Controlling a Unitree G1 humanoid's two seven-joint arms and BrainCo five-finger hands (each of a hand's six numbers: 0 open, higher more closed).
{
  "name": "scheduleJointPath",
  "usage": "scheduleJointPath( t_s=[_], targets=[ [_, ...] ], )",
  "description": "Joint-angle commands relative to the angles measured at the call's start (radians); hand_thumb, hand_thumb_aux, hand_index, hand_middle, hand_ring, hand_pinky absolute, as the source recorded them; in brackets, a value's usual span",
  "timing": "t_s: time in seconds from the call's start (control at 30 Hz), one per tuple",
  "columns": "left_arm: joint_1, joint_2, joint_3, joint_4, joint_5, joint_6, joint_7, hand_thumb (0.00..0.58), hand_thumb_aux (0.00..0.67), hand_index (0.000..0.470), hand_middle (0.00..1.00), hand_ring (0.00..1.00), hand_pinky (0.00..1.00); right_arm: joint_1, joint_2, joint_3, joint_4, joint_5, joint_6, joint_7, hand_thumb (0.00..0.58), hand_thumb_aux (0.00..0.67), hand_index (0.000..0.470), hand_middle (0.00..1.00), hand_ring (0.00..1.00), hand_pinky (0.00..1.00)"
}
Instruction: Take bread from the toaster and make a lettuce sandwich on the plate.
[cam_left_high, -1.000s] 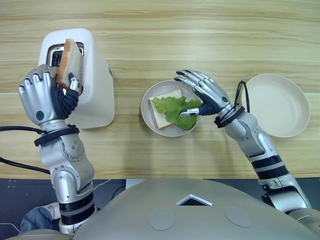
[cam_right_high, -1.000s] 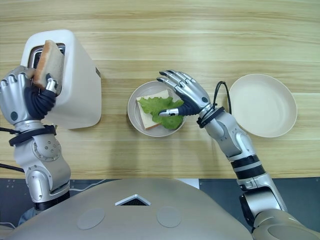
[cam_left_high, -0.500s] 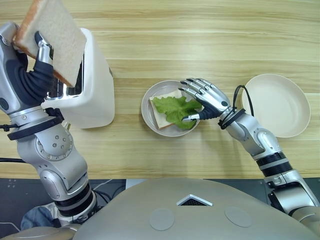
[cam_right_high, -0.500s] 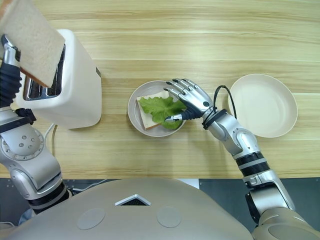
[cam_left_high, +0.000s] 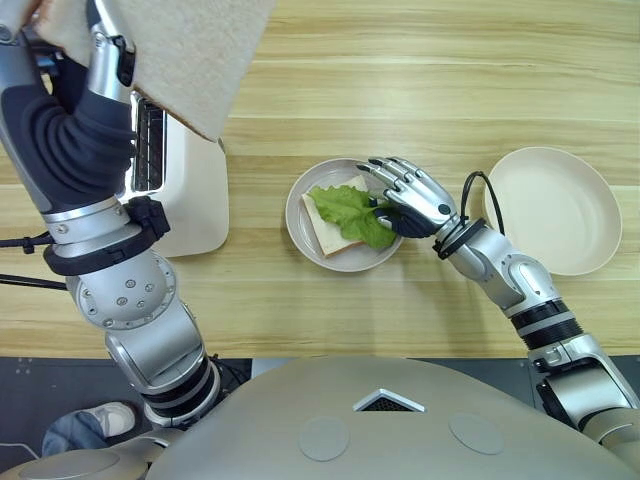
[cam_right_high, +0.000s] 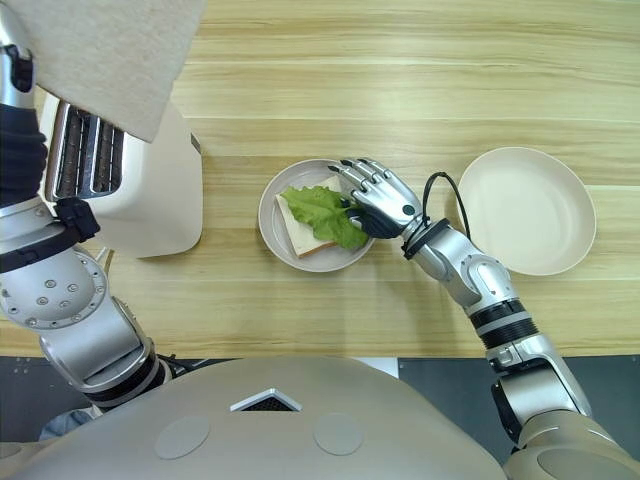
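Up from the toaster (cam_left_high: 188, 200) has come my left hand (cam_left_high: 98, 62), clamped on the second slice (cam_left_high: 180, 50), now high and close to the camera. My right hand (cam_left_high: 412, 198) has sunk lower, curled onto the right edge of the lettuce (cam_left_high: 350, 208), which lies over the bottom slice (cam_left_high: 325, 236) on the plate (cam_left_high: 293, 215). I judge this is the carry-over: that slice must travel right and come down flat on the lettuce, once the right hand lets go and clears.
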Motion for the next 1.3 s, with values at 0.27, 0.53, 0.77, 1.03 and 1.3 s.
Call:
scheduleJointPath(
  t_s=[0.27, 0.53, 0.77, 1.03, 1.3],
  targets=[
    [0.031, -0.018, -0.036, 0.041, 0.009, -0.016, 0.010, 0.580, 0.670, 0.470, 1.00, 1.00, 1.00, -0.007, -0.009, -0.030, -0.089, 0.044, 0.007, 0.037, 0.580, 0.670, 0.470, 0.00, 0.00, 0.00],
    [0.063, -0.041, -0.126, 0.085, 0.018, -0.020, 0.008, 0.580, 0.670, 0.470, 1.00, 1.00, 1.00, -0.027, 0.043, 0.009, -0.043, 0.035, 0.017, 0.044, 0.580, 0.670, 0.470, 0.00, 0.00, 0.00],
    [0.074, -0.050, -0.160, 0.117, 0.011, -0.002, -0.003, 0.580, 0.670, 0.470, 1.00, 1.00, 1.00, -0.039, 0.074, 0.050, 0.004, 0.022, 0.010, 0.041, 0.580, 0.670, 0.470, 0.00, 0.00, 0.00],
    [0.077, -0.065, -0.164, 0.213, -0.102, 0.038, -0.035, 0.580, 0.670, 0.470, 1.00, 1.00, 1.00, -0.024, -0.002, -0.047, -0.118, 0.027, 0.046, 0.048, 0.000, 0.000, 0.000, 0.00, 0.00, 0.00],
    [0.091, -0.073, -0.175, 0.403, -0.315, 0.045, -0.077, 0.580, 0.670, 0.470, 1.00, 1.00, 1.00, 0.041, -0.137, -0.241, -0.327, 0.055, 0.100, 0.117, 0.000, 0.000, 0.000, 0.00, 0.00, 0.00]
  ],
)
